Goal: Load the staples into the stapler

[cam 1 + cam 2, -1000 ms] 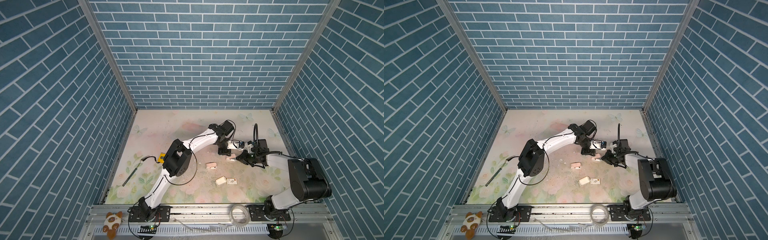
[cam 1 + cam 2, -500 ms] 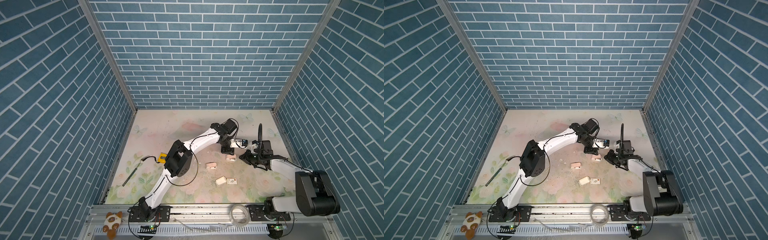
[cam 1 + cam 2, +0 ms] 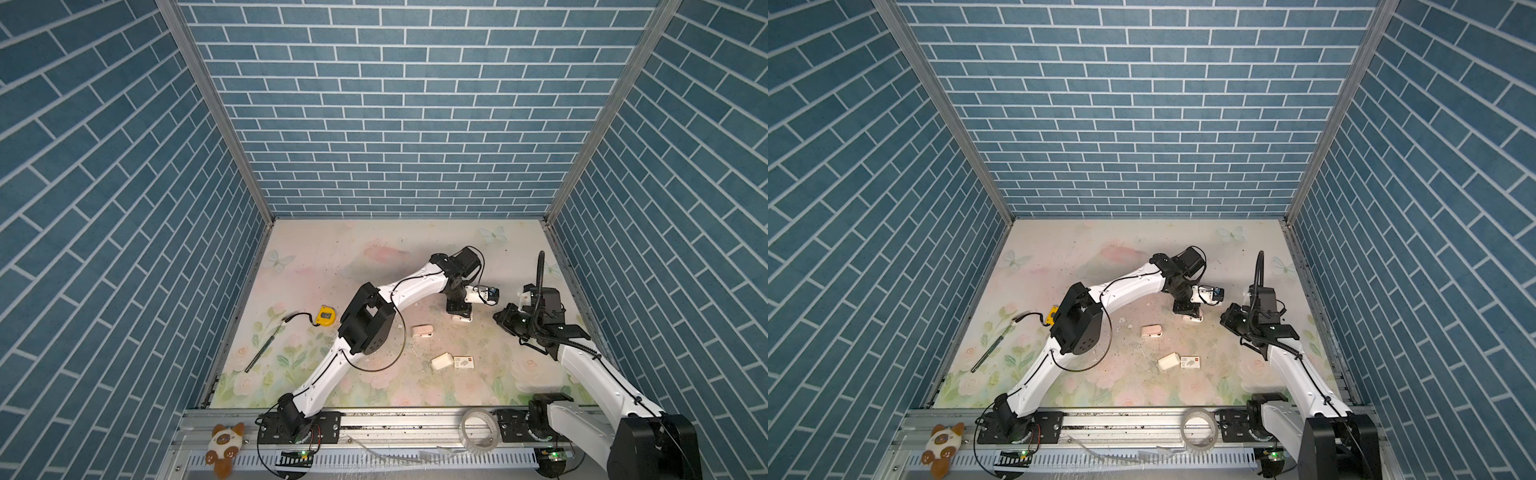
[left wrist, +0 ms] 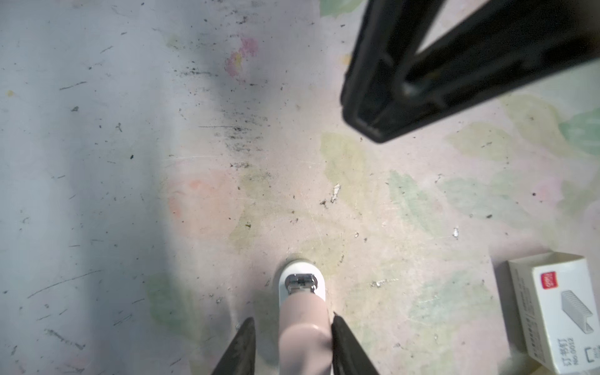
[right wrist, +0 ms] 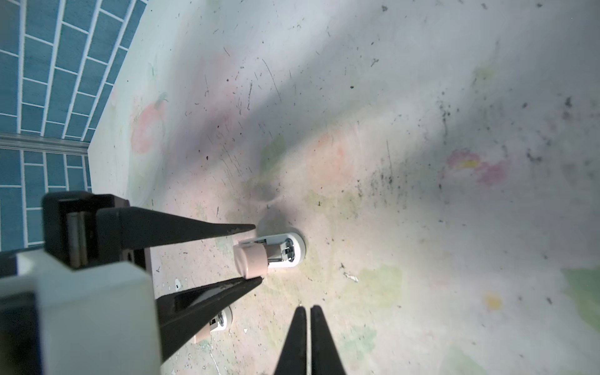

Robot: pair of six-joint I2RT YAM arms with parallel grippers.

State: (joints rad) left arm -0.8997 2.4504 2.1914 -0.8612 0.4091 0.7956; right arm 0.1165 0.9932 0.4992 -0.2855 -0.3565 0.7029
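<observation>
The right gripper (image 5: 306, 309) has backed away from the stapler (image 4: 303, 311), and the left gripper (image 4: 292, 317) has eased apart around it
The left jaws straddle the pink body, one finger touching it and a gap at the other, probably to steady it on the mat (image 3: 353, 257) for loading; the right jaws are pressed together and empty. No staple strip shows in either gripper; the staple carton (image 3: 464, 363) lies well apart, just beside a cream block (image 3: 441, 360)
</observation>
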